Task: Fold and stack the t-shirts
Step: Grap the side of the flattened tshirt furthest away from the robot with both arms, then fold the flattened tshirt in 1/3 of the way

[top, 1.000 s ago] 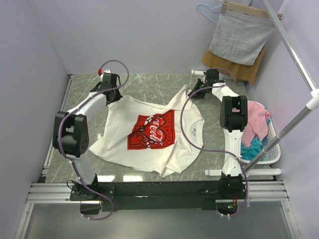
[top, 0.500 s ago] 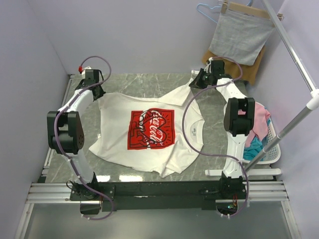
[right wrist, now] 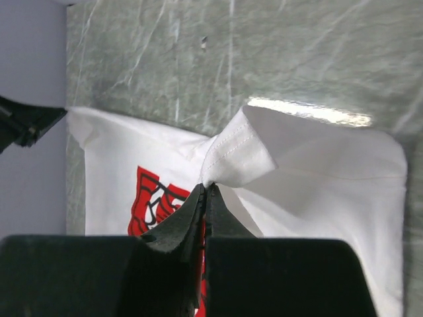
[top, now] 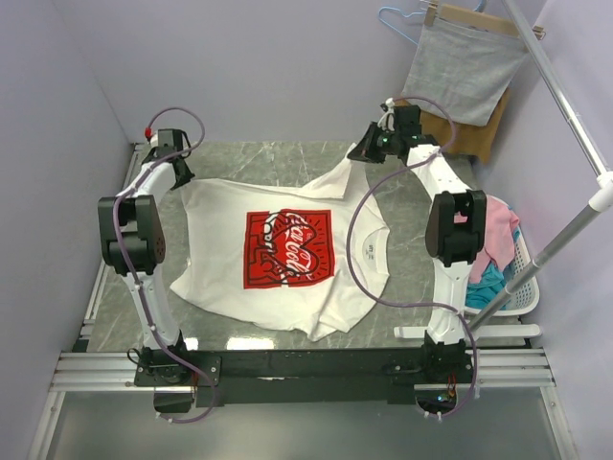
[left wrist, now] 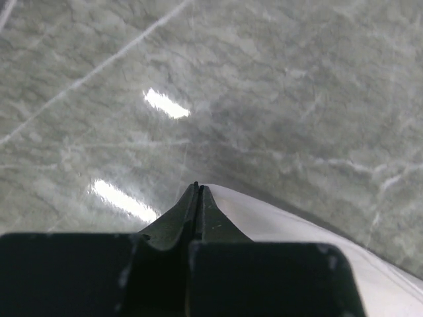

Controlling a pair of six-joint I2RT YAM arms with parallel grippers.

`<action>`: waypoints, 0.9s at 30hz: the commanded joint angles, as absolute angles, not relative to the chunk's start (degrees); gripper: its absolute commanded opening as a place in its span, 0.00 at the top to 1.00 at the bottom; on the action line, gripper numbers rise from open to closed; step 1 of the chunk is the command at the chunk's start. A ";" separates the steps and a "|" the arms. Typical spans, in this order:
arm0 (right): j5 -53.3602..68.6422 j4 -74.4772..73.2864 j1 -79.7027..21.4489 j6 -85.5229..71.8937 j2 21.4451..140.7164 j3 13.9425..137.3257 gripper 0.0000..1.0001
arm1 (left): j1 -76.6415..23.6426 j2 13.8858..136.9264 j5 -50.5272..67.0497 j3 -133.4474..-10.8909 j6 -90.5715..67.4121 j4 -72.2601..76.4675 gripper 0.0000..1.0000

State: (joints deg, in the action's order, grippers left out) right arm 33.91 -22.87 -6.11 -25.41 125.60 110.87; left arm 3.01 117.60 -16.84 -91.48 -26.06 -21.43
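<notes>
A white t-shirt (top: pixel 287 251) with a red square print lies face up on the marble table (top: pixel 268 161). My left gripper (top: pixel 180 180) is at the shirt's far left corner. In the left wrist view this gripper (left wrist: pixel 197 187) is shut, with white cloth (left wrist: pixel 284 224) coming out right at its tips. My right gripper (top: pixel 360 153) holds the far right corner lifted off the table. In the right wrist view that gripper (right wrist: pixel 206 187) is shut on a bunched hem of the t-shirt (right wrist: pixel 239 150). The far edge hangs stretched between both grippers.
A grey cloth (top: pixel 465 69) hangs on a hanger at the back right, over a mustard-brown cloth (top: pixel 450 132). A white basket (top: pixel 522 287) with pink and blue clothes stands at the table's right edge. A metal pole (top: pixel 565 105) slants above it. Walls close the left and back.
The left gripper has moved left and the right gripper has moved up, taking the shirt's corners with them. The shirt has turned square to the table and its far edge is pulled straighter.
</notes>
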 commanded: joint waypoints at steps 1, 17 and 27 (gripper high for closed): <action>36.65 -20.13 -8.00 -26.10 123.66 113.63 1.00 | 5.53 120.66 -14.79 -99.90 -24.00 -20.04 0.99; 38.23 -21.10 -10.37 -30.76 127.71 121.13 1.00 | 6.06 124.81 -7.47 -108.82 -20.48 -24.62 0.99; 33.68 -16.70 -15.11 -29.27 108.12 93.53 1.00 | 5.54 111.72 -11.16 -90.54 -22.59 -20.74 0.99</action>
